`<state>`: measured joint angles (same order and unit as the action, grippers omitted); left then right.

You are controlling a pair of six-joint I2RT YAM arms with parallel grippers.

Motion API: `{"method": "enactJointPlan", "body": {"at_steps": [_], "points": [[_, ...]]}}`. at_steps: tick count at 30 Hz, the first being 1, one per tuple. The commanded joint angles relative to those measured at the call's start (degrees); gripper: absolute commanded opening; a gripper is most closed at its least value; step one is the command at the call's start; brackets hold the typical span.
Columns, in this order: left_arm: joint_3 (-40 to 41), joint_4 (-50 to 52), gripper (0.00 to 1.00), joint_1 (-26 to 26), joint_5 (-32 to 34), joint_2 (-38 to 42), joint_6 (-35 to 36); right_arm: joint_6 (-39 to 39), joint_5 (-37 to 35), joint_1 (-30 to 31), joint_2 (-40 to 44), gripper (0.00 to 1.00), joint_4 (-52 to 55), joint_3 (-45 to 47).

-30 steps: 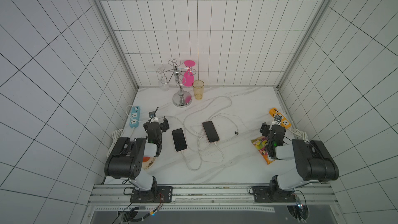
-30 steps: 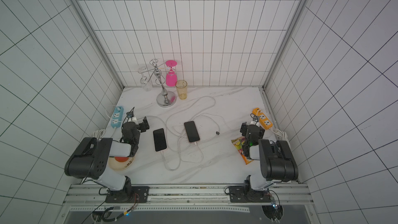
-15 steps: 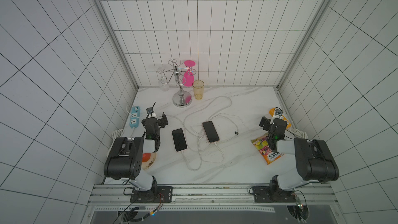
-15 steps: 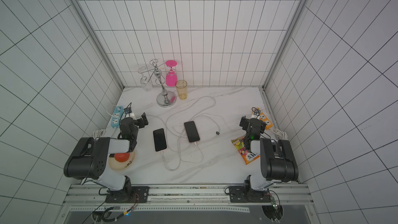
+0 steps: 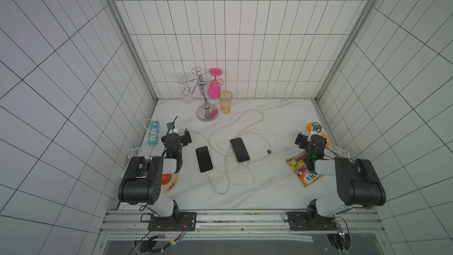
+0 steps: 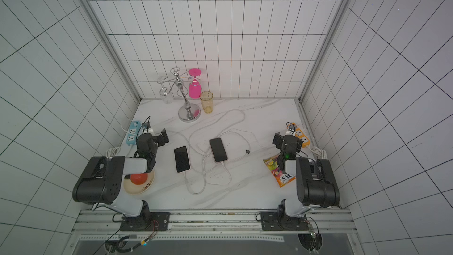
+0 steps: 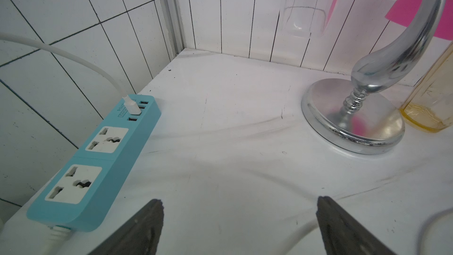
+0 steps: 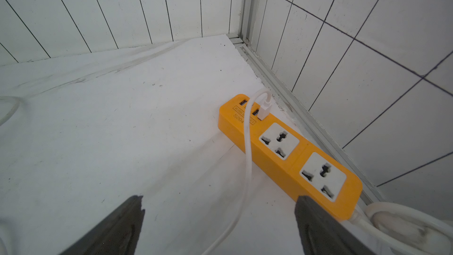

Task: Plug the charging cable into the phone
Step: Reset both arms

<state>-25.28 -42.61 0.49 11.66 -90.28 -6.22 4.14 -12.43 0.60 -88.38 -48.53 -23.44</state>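
Observation:
Two dark phones lie face up mid-table: the left phone (image 5: 204, 159) (image 6: 182, 159) and the right phone (image 5: 239, 150) (image 6: 218, 150). A white charging cable (image 5: 221, 188) (image 6: 196, 188) meets the near end of each. A third cable ends in a loose connector (image 5: 269, 152) (image 6: 248, 152) right of the phones. My left gripper (image 5: 176, 136) (image 6: 152, 136) (image 7: 239, 201) stands open and empty, left of the phones, by the blue power strip (image 5: 153, 132) (image 7: 98, 158). My right gripper (image 5: 313, 138) (image 6: 288, 139) (image 8: 219, 198) is open and empty beside the orange power strip (image 8: 289, 158); a cable (image 8: 247, 158) from that strip runs across the table under its jaws.
A chrome glass rack (image 5: 204, 99) (image 7: 353, 116) with a pink glass (image 5: 215, 87) and an amber cup (image 5: 225, 101) stands at the back. A snack packet (image 5: 305, 170) lies under the right arm. A plate (image 6: 144, 187) with a red thing sits under the left arm. Tiled walls close three sides.
Both grippers have shifted slightly beside the power strips and opened wider. Over the last half second they hardly move. Phones and cables lie as before.

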Motion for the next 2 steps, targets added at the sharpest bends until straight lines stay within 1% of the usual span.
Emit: {"method": "enactJointPlan", "body": {"at_steps": [1, 2], "points": [[-0.82, -0.52, 0.98, 0.03, -0.61, 1.02, -0.11, 0.12, 0.38, -0.52, 0.77, 0.99, 0.45, 0.05], [-0.76, -0.58, 0.99, 0.00, -0.63, 1.06, -0.19, 0.12, 0.38, -0.56, 0.75, 0.99, 0.43, 0.05]]}}
